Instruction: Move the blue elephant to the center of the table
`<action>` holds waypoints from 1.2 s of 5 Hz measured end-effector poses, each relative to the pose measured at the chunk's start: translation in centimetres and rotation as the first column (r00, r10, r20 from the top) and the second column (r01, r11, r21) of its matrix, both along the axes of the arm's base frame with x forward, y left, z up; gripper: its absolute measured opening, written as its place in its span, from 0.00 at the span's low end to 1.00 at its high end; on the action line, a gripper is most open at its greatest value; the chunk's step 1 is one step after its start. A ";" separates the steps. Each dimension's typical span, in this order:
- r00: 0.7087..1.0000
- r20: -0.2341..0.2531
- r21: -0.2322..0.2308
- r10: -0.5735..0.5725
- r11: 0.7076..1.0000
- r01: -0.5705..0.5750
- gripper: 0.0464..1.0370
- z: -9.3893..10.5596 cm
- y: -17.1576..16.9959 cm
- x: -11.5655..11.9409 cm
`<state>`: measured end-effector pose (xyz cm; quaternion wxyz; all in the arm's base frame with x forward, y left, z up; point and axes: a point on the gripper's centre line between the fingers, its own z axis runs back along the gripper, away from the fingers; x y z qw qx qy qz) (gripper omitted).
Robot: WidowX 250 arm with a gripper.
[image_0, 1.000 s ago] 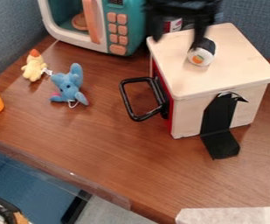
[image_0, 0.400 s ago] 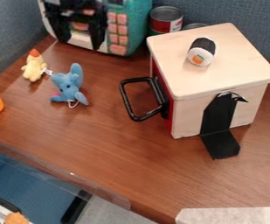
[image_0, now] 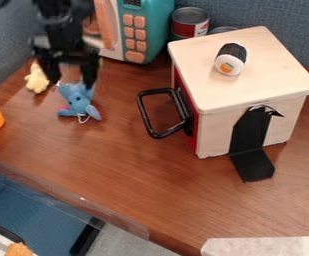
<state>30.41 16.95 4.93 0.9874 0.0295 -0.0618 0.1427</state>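
"Which way does the blue plush elephant (image_0: 78,104) point?"

"Its long axis runs roughly up and down in the view. One end is up by the end effector (image_0: 70,83), partly covered by the finger on the view's right, and the other is away from it, toward the camera."

"And the face?"

"I can't make out for certain which way it faces. The lower limbs splay out on the side away from the end effector, one toward the view's left and one toward the lower right, with a white loop (image_0: 84,119) between them."

"So where is it from the end effector?"

"Just below it in the view and slightly to the right, on the tabletop (image_0: 116,165). Whether finger and plush touch, I can't tell."

"Is the end effector holding anything?"

"No, it's open and pointing down, its two fingers well spread, with nothing gripped."

"What else is close?"

"A yellow plush toy (image_0: 35,82), just to the end effector's left in the view, partly behind the finger on that side."
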 end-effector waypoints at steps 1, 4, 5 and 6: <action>0.999 -0.037 -0.029 0.031 0.999 -0.032 0.96 -2.3 1.5 -0.5; 1.000 -0.016 -0.059 0.012 0.998 -0.013 0.35 -3.1 1.5 0.4; 0.998 0.069 -0.063 0.003 0.998 0.001 0.20 -0.2 0.7 1.0; 0.993 0.116 -0.059 -0.022 0.998 0.029 0.15 2.5 -1.4 0.4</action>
